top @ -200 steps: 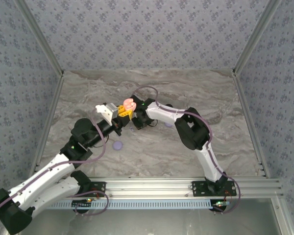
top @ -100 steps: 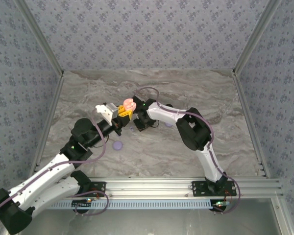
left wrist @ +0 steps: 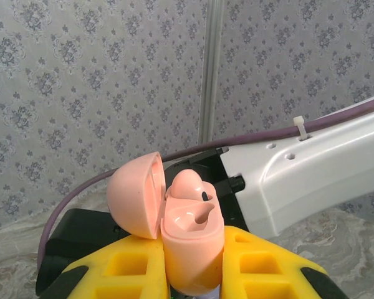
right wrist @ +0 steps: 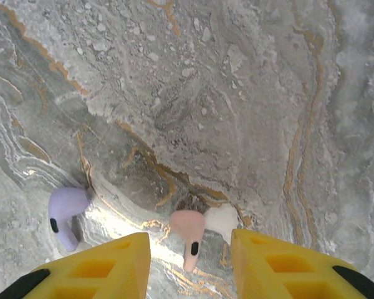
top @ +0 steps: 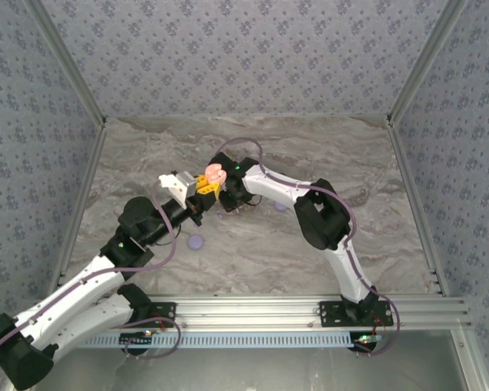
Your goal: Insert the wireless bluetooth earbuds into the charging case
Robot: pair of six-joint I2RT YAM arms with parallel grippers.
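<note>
My left gripper (left wrist: 193, 277) is shut on the pale pink charging case (left wrist: 193, 249), held upright with its lid (left wrist: 134, 196) swung open to the left. One pink earbud (left wrist: 190, 184) sits in the case's far socket; the near socket is hollow. In the top view the case (top: 214, 173) hangs above the table's middle. My right gripper (right wrist: 190, 268) is open and points down at the table, close to the right of the case. A second pink earbud (right wrist: 188, 232) lies on the marble between its yellow fingers (right wrist: 280, 265), touching neither. A lavender earbud (right wrist: 65, 215) lies to the left.
A lavender disc (top: 196, 242) lies on the marble table (top: 350, 163) near the left arm, and another (top: 281, 206) sits under the right forearm. Patterned walls and aluminium posts enclose the table on three sides. The right arm's white link (left wrist: 311, 174) crosses just behind the case.
The right wrist has shifted slightly left and toward the back, closer to the case. The left arm and the case have stayed still.
</note>
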